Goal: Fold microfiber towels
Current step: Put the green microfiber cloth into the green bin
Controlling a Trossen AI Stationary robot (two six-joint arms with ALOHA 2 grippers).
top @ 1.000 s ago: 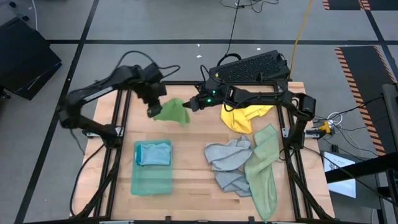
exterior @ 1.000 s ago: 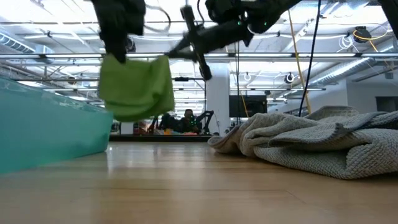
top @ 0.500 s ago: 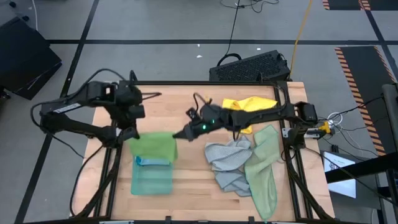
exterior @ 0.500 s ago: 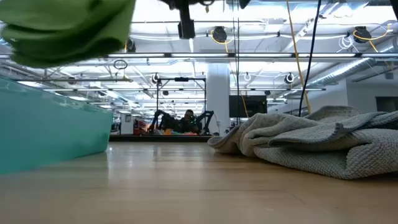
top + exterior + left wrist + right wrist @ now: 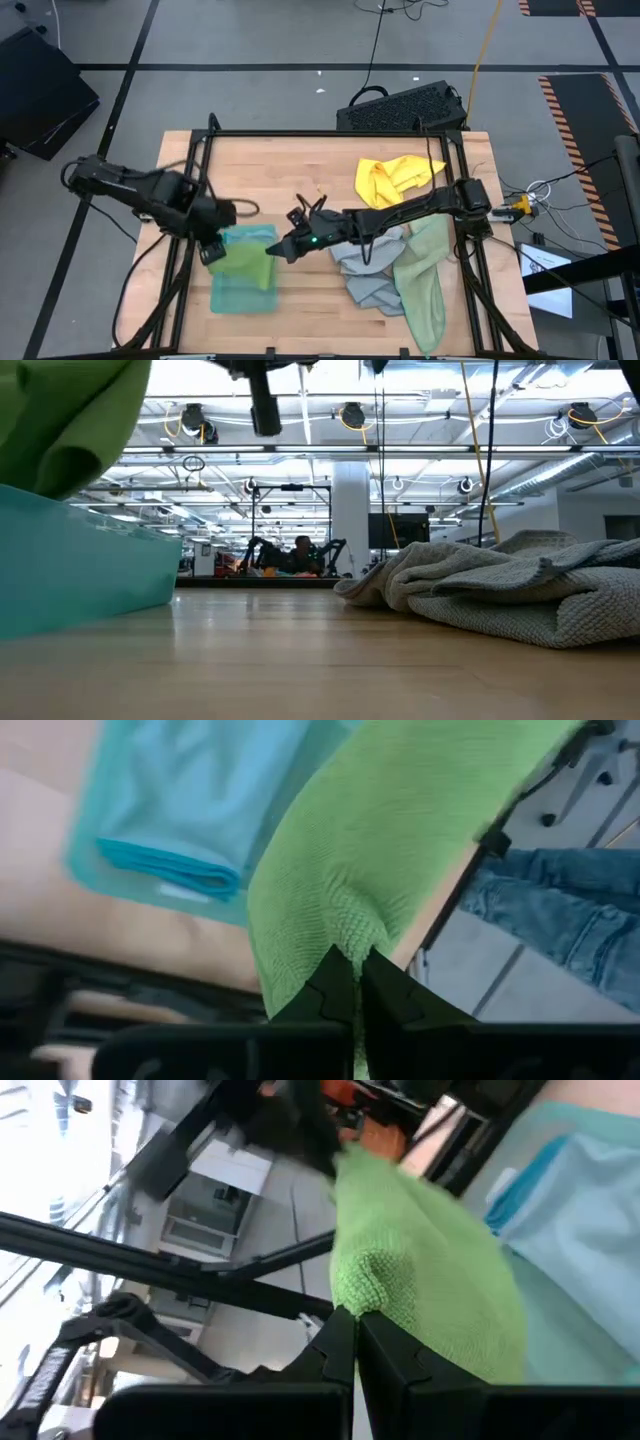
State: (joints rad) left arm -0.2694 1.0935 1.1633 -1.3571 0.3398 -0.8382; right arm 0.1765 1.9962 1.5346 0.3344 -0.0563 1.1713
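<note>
You're holding the bright green towel (image 5: 243,261) over the folded stack (image 5: 245,290) at lower left, left gripper (image 5: 212,253) and right gripper (image 5: 276,250) each pinching an edge. Bare wood is lying open above; the grey towel (image 5: 362,262), sage towel (image 5: 424,270) and yellow towel (image 5: 392,179) are crowding the right. The towel is sitting about as high as a second ago.

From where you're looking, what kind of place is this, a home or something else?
Probably a robotics lab or industrial workspace, not a home. The low view shows a high ceiling with exposed ducts and strip lights, another robot rig far behind, and the wooden table stands on taped concrete floor.
</note>
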